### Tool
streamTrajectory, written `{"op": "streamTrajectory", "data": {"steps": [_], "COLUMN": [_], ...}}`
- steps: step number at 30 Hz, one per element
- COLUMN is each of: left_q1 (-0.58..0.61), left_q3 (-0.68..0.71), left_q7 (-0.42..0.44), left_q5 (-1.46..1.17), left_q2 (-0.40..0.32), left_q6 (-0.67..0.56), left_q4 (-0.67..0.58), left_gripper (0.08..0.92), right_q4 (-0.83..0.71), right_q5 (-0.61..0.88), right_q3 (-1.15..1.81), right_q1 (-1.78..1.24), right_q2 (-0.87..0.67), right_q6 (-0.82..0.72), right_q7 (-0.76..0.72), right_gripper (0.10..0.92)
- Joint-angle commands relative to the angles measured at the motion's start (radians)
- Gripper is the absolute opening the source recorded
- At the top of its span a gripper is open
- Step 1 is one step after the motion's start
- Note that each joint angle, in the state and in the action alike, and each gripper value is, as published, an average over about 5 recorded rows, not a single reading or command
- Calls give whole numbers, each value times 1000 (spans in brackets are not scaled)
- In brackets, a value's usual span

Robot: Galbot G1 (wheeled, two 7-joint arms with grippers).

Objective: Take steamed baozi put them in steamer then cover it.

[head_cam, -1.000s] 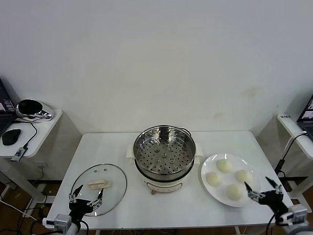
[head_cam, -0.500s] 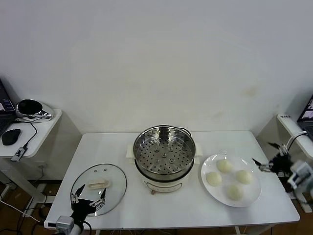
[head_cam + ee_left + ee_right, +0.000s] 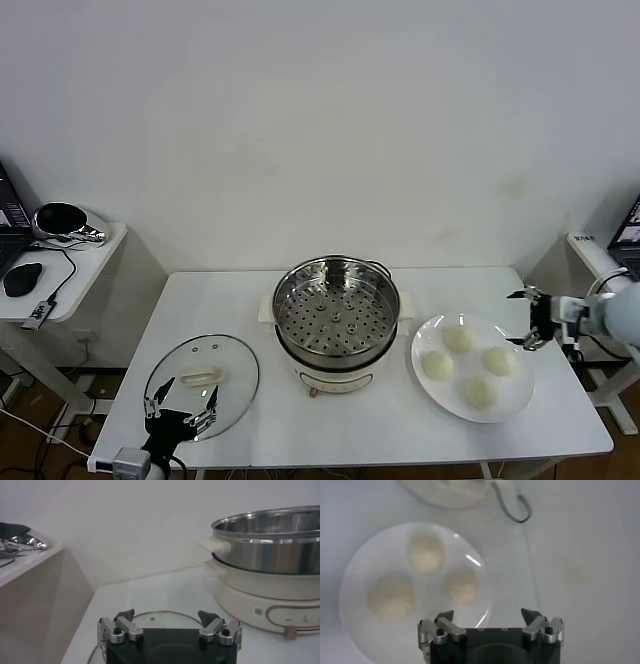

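Four baozi (image 3: 465,364) wait on a plate (image 3: 519,399) beside the empty steamer (image 3: 337,308). The right pincer (image 3: 533,318) hangs open over the plate's edge, likely to pick one. The left pincer (image 3: 181,414), open, idles at the lid (image 3: 210,366) on the tabletop (image 3: 400,425).

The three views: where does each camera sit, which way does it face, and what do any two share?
Head view: high on the robot, facing forward and down at the table; right gripper beside the plate, left gripper at the cover.
Left wrist view: low, looking level across the cover to the steamer; own open fingers show.
Right wrist view: looking down on the plate of baozi; own open fingers show.
Shared: head and right wrist views both show plate and baozi.
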Motion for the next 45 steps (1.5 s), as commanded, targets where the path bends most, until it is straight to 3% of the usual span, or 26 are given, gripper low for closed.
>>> {"op": "streamTrajectory", "data": {"steps": [1,15,41,45], "left_q1": [24,53,51,49], "left_q3": [0,0,2,1], "left_q7": [2,0,3,7], "left_q5": [24,39,46,53], "left_q2": [-18,-60,-57,-60], "left_q6": [1,9,8,7], "left_q4": [-19,-21,9,17], "left_gripper": [823,823,823,823], "right_q4": [-185,-366,-479,-503], "right_q5": [-140,-195,-243,-240], "right_q3": [-288,-365,-364,-364], "right_q1": [280,348,320,323], "right_q2": [98,258,301,311], "right_q6": [87,145,128,117], "right_q7": [-95,-74,-42,-30], "right_gripper": [823,823,822,791]}}
